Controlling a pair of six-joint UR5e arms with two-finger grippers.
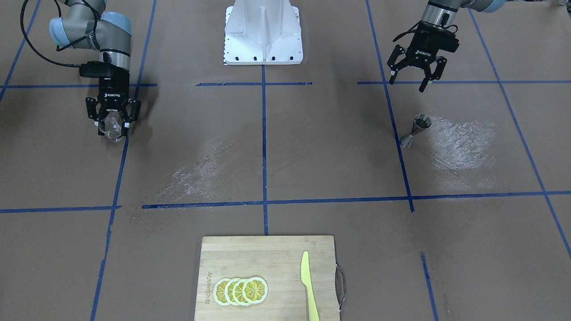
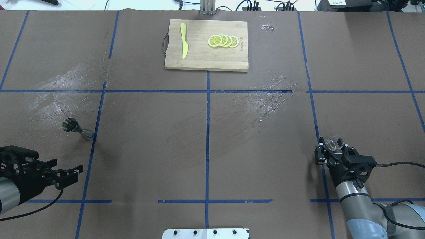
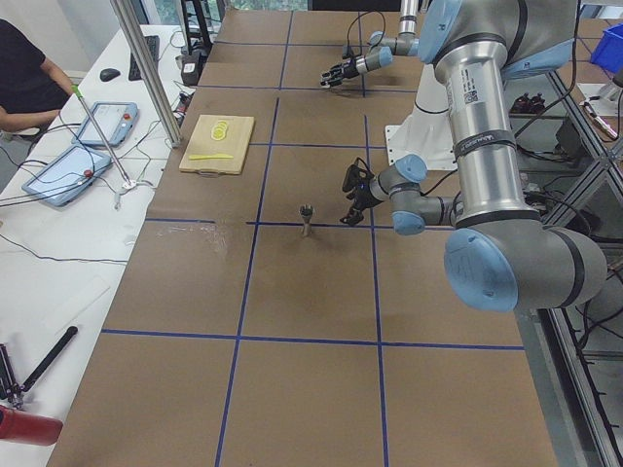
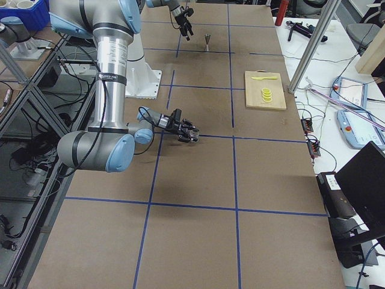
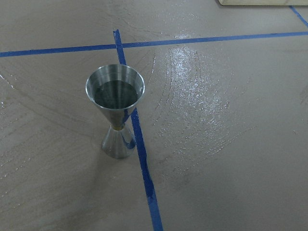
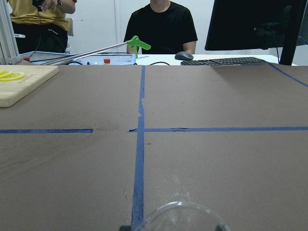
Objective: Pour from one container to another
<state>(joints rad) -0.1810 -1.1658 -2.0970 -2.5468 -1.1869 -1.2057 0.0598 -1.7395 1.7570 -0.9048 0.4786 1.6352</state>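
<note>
Cup [image 2: 334, 143] is between the opening right jaws, lower right of the overhead view. Jigger [image 2: 79, 129] stands upright mid-left on the tabletop [image 2: 149, 149], left jaws apart near it. I'd carry the cup level across, stop above the jigger's mouth, tip slowly.

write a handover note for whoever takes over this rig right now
Right gripper: opening around the glass cup, low on the robot's right side of the table.
Left gripper: open, empty, hovering just short of the jigger.
The jigger stands upright on the robot's left side, against a blue tape line, far from the cup.
Done: cup grasped earlier.
Left: carry the cup across to the jigger and tip it in; nothing poured yet by the look of it. Cannot tell what either vessel holds.
</note>
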